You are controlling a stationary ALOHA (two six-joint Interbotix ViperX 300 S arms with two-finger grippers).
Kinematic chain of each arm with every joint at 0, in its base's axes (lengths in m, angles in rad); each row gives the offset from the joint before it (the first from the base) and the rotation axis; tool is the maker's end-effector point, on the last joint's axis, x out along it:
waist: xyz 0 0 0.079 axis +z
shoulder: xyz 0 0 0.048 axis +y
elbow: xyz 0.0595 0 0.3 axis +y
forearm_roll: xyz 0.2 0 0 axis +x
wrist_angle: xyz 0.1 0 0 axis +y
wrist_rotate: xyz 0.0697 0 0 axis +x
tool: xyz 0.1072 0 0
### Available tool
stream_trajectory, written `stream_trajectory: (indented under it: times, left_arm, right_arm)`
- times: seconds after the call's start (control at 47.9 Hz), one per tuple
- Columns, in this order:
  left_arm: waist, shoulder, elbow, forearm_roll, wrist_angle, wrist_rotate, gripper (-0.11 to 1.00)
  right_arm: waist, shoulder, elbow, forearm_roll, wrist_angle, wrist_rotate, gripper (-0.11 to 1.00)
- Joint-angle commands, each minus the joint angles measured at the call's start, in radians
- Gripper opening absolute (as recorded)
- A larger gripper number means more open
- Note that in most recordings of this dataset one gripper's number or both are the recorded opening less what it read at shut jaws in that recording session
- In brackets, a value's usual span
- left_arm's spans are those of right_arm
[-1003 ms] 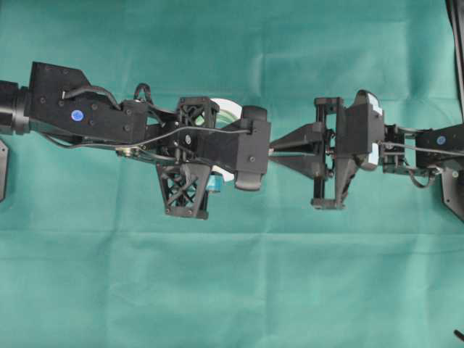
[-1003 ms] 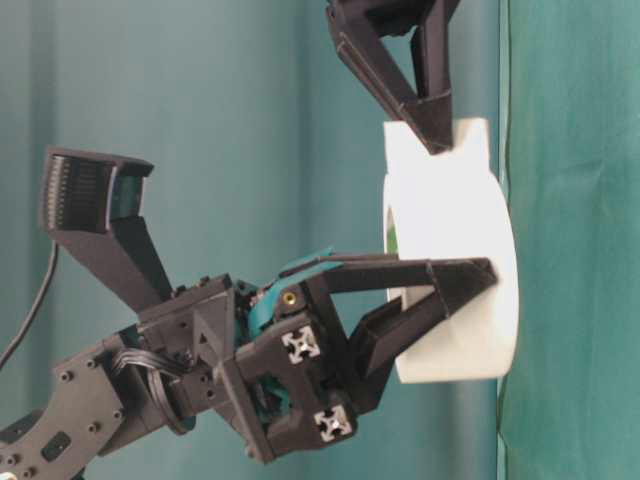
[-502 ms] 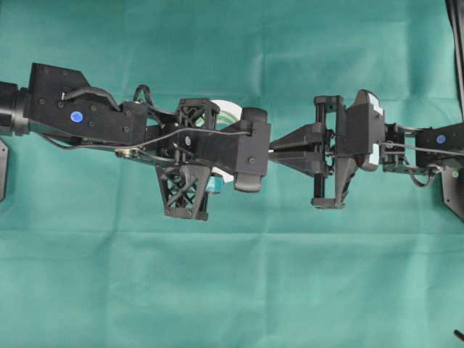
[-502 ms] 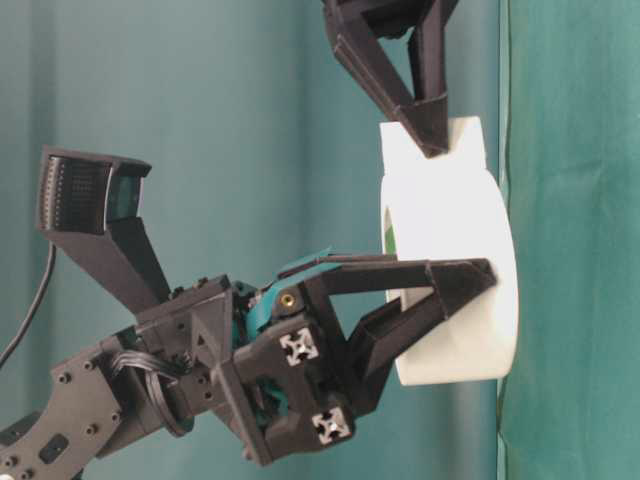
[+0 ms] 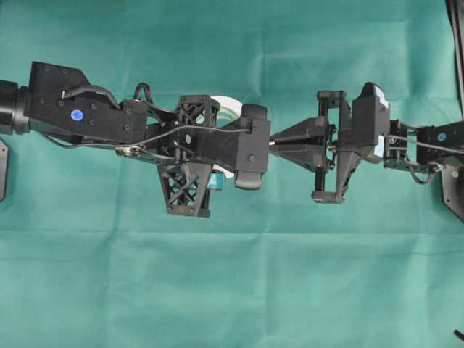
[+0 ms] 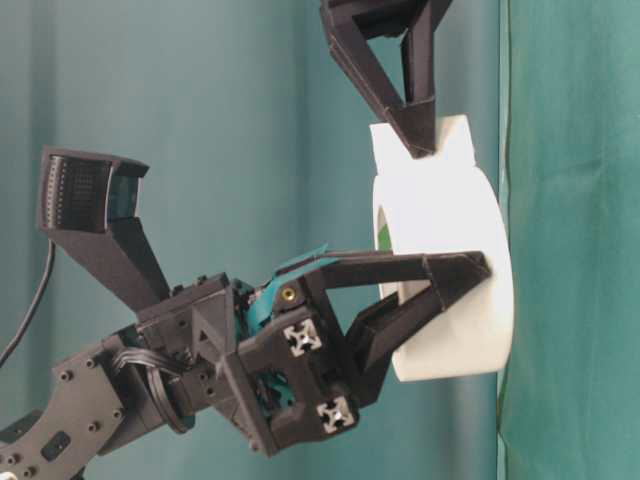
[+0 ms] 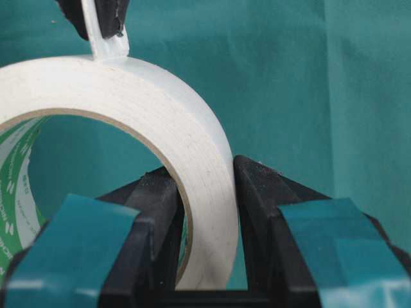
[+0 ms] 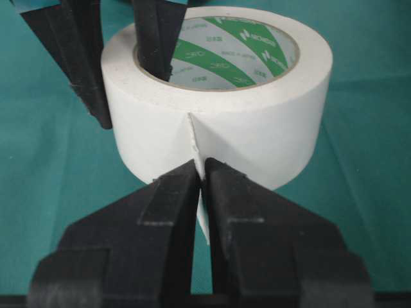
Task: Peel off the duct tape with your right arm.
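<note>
Pinched together on the loose strip end (image 8: 200, 168), my right claw (image 8: 200, 176) meets the duct tape (image 8: 218, 109) mid-frame on the green cloth (image 8: 51, 167). Left claw (image 7: 204, 192) clamps the roll's wall at upper left, one finger (image 8: 154, 38) inside the core.

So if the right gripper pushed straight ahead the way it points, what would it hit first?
The tape roll: the right gripper, shut on the loose strip end, points at its outer wall, just ahead.
</note>
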State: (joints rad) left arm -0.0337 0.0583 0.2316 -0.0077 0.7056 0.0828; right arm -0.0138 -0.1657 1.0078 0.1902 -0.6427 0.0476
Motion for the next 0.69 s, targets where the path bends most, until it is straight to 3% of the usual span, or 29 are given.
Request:
stream_trajectory:
  times: [0.0,0.376,0.669]
  left_arm:
    - [-0.038,-0.029,-0.023,-0.003,-0.006,0.005,0.21]
    - [-0.155,-0.029,-0.023,-0.003,0.003,0.017,0.21]
    - [-0.247,-0.035,-0.035,-0.005,0.011,0.101,0.21]
  right_arm:
    - [-0.032,-0.008,-0.006,0.012,-0.014,-0.002,-0.08]
    - [-0.091,0.006,-0.003,0.017,-0.015,-0.006,-0.08]
    - [-0.152,0.032,-0.02,0.012,-0.014,-0.012,-0.08]
